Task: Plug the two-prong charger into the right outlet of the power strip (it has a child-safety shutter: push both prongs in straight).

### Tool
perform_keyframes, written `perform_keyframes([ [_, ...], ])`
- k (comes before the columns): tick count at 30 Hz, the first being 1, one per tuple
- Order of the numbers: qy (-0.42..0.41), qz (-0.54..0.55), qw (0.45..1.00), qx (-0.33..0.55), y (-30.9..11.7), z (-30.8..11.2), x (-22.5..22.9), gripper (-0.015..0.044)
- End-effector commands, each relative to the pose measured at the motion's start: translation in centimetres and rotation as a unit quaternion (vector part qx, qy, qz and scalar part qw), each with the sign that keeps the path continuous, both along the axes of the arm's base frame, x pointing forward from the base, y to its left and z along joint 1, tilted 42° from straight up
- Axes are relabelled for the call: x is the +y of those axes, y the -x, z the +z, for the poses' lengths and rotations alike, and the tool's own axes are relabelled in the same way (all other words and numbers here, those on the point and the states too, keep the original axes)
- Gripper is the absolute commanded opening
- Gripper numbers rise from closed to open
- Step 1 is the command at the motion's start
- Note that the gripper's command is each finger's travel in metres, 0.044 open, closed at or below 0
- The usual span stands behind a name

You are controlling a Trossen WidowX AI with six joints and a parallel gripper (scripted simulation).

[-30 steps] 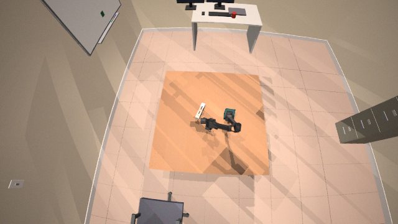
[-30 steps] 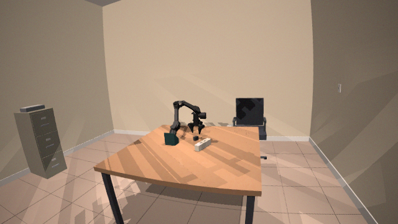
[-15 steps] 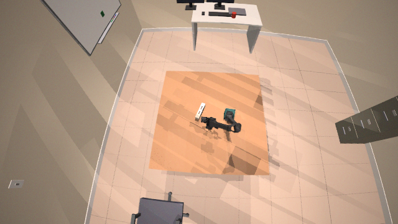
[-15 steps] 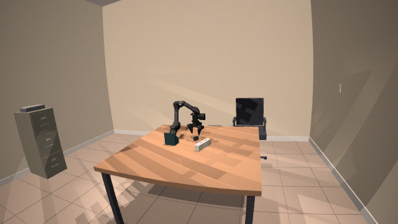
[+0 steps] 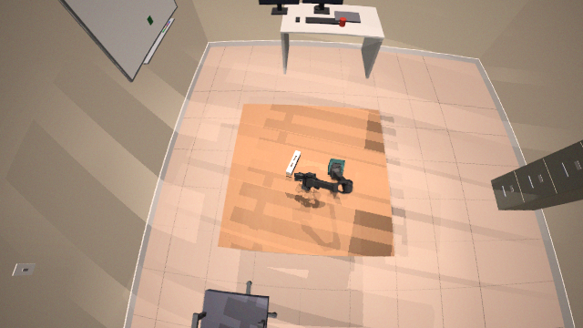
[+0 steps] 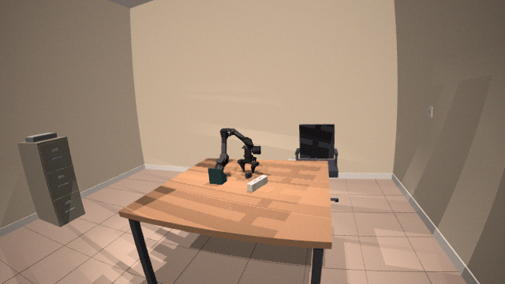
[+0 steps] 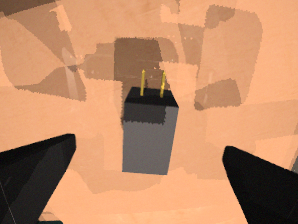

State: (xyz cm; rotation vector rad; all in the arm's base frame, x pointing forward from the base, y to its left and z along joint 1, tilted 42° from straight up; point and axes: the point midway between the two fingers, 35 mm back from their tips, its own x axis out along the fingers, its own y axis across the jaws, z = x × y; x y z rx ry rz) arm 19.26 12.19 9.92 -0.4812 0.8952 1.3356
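Observation:
The charger [image 6: 248, 175] [image 7: 147, 142] is a grey block with a black front and two gold prongs, lying on the table. In the wrist view its prongs point to the top of the picture. My gripper [image 6: 248, 171] [image 7: 150, 147] is open and empty, pointing down above the charger. The charger shows between the two spread fingers in the wrist view, with a gap on each side. In the top view the arm hides the charger. The white power strip [image 5: 292, 163] [image 6: 257, 184] lies near the gripper, with dark outlets on top; it is out of the wrist view.
The teal block at the arm's base [image 5: 336, 162] [image 6: 217, 177] stands on the wooden table [image 5: 264, 228] [image 6: 189, 205]. An office chair [image 5: 237, 310] [image 6: 316, 141] stands beyond the table's edge. A white desk [image 5: 330, 29] and a filing cabinet [image 5: 537, 182] [image 6: 55, 181] stand farther away.

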Motion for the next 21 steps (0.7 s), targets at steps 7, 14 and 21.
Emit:
perform_keyframes([
  [7,0.001,-0.001,1.0,0.004,0.1,-1.3,1.1,0.044],
  [14,0.0,-0.001,1.0,0.004,0.1,-2.1,1.8,0.044],
  [21,-0.001,-0.001,1.0,0.004,0.2,-2.6,2.3,0.044],
])
